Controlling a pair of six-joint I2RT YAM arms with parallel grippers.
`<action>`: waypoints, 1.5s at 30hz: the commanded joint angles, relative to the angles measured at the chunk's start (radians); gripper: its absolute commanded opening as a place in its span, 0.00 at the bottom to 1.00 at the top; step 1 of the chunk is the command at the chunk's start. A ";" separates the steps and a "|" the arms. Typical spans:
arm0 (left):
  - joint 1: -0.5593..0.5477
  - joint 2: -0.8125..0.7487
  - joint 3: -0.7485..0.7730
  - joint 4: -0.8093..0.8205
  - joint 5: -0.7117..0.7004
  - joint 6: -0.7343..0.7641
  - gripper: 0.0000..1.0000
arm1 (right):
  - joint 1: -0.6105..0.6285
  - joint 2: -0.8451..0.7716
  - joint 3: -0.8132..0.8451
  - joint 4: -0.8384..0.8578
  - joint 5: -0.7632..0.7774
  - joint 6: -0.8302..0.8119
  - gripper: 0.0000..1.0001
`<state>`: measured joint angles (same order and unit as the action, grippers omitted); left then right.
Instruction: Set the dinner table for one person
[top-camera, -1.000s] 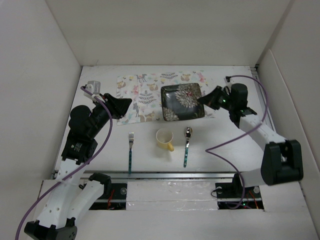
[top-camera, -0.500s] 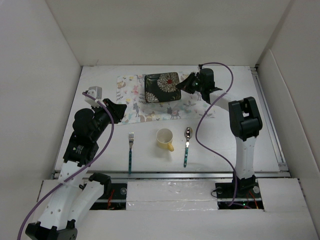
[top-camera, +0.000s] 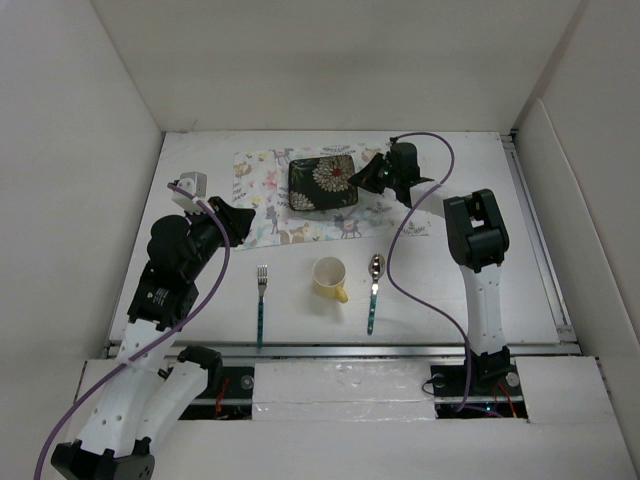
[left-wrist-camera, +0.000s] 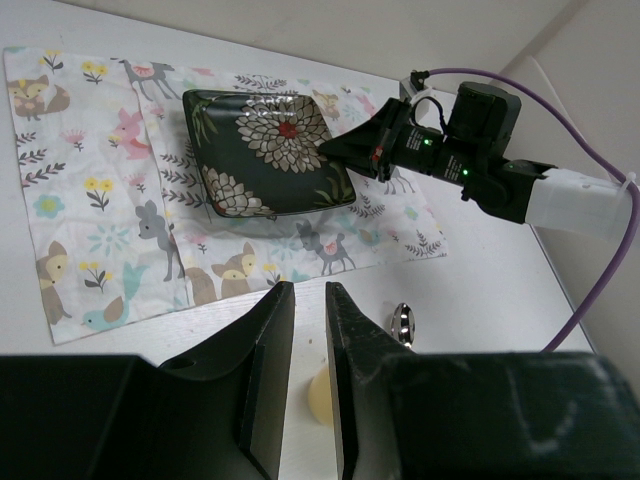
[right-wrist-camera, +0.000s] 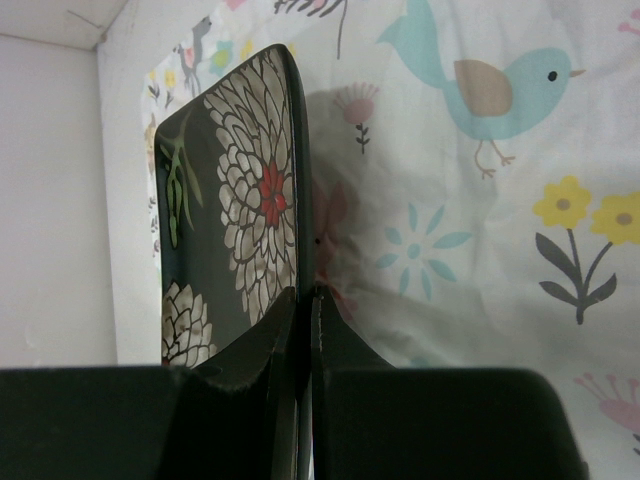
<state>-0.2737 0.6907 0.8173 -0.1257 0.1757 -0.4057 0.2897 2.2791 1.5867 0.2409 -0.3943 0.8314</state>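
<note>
A dark square plate with white flowers (top-camera: 320, 183) is on the pastel animal-print placemat (top-camera: 270, 225) at the back of the white dinner table (top-camera: 450, 290). My right gripper (top-camera: 359, 178) is shut on the plate's right rim; in the right wrist view its jaws (right-wrist-camera: 305, 292) pinch the rim of the plate (right-wrist-camera: 240, 200) edge-on over the placemat (right-wrist-camera: 480, 200). My left gripper (top-camera: 250, 213) hovers at the placemat's left part, jaws nearly closed on nothing (left-wrist-camera: 310, 290). The left wrist view shows the plate (left-wrist-camera: 270, 150).
A fork (top-camera: 261, 298), a yellow cup (top-camera: 329, 278) and a spoon (top-camera: 374, 290) lie in a row on the table in front of the placemat. White walls enclose the table on the left, back and right. The right arm's purple cable (top-camera: 420, 230) loops over the table.
My right gripper has carried the plate left and back, from the placemat's right end to its middle. The left arm has barely moved.
</note>
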 joint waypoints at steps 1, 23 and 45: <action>-0.002 -0.005 -0.003 0.035 0.016 0.013 0.17 | 0.009 -0.012 0.079 0.109 -0.063 0.026 0.00; -0.002 -0.003 -0.001 0.034 -0.001 0.011 0.20 | -0.009 -0.360 -0.060 -0.273 0.224 -0.370 0.73; -0.002 0.010 -0.007 0.043 0.028 0.010 0.24 | 0.597 -0.893 -0.600 -0.511 0.600 -0.491 0.59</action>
<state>-0.2737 0.7120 0.8173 -0.1249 0.1886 -0.4046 0.8646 1.3495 0.9844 -0.2443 0.1604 0.3405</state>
